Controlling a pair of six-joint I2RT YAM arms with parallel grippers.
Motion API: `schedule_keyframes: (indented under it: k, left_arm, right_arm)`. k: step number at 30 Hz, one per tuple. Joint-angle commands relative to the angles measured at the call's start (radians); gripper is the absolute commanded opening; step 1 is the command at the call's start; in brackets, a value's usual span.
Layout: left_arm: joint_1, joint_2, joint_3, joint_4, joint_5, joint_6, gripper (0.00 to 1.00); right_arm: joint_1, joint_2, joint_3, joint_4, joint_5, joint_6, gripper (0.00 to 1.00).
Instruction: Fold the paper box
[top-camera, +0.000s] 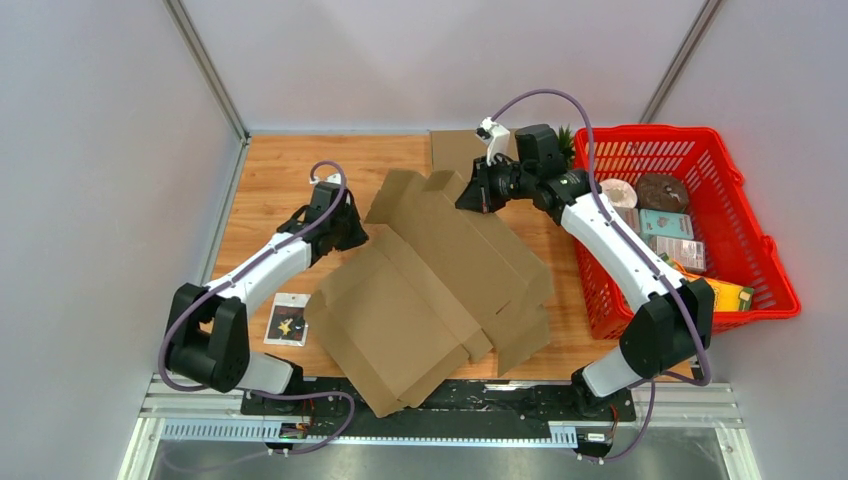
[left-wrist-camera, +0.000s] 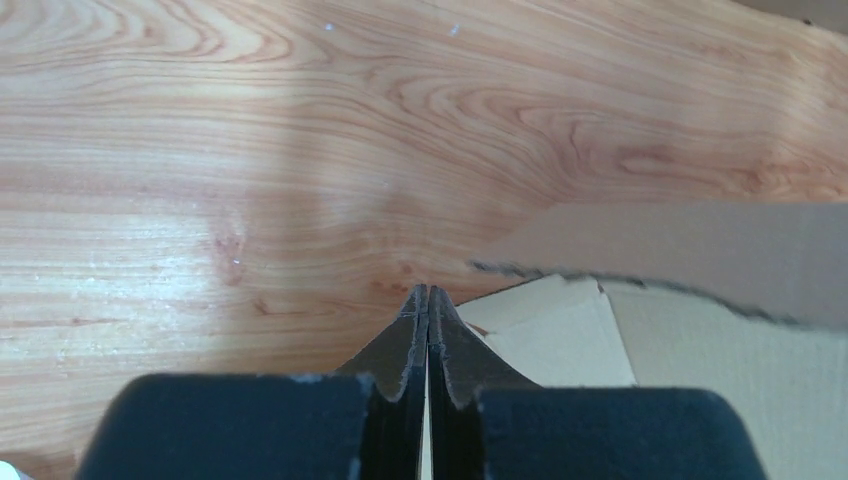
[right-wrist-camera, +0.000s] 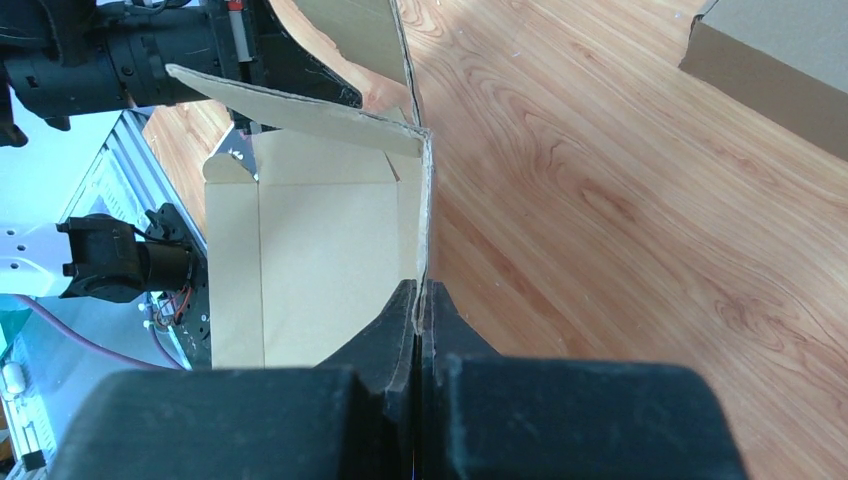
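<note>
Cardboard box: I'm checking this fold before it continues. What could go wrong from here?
The right gripper pinches only a thin edge of the cardboard box: it may tear or slip. The left gripper is shut at the box's edge with no clear hold, so the sheet could slide. The right arm runs close to the red basket and might bump it.

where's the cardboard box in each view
top external: box in the centre, between the arms
left wrist: box at lower right
right wrist: box left of centre, one edge running down to the bottom middle
shared landmark: wooden table under the box in all three
</note>
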Motion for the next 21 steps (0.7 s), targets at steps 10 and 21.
schedule_keyframes:
  k: [10, 21]
  left_arm:
    - [0.016, 0.124, -0.015, 0.326, 0.263, -0.163, 0.02]
    - [-0.053, 0.033, -0.17, 0.461, 0.216, -0.173, 0.03]
  right_arm:
    - [-0.003, -0.055, -0.006, 0.082, -0.016, 0.027, 0.0]
    - [0.022, -0.064, -0.052, 0.094, 0.047, 0.031, 0.0]
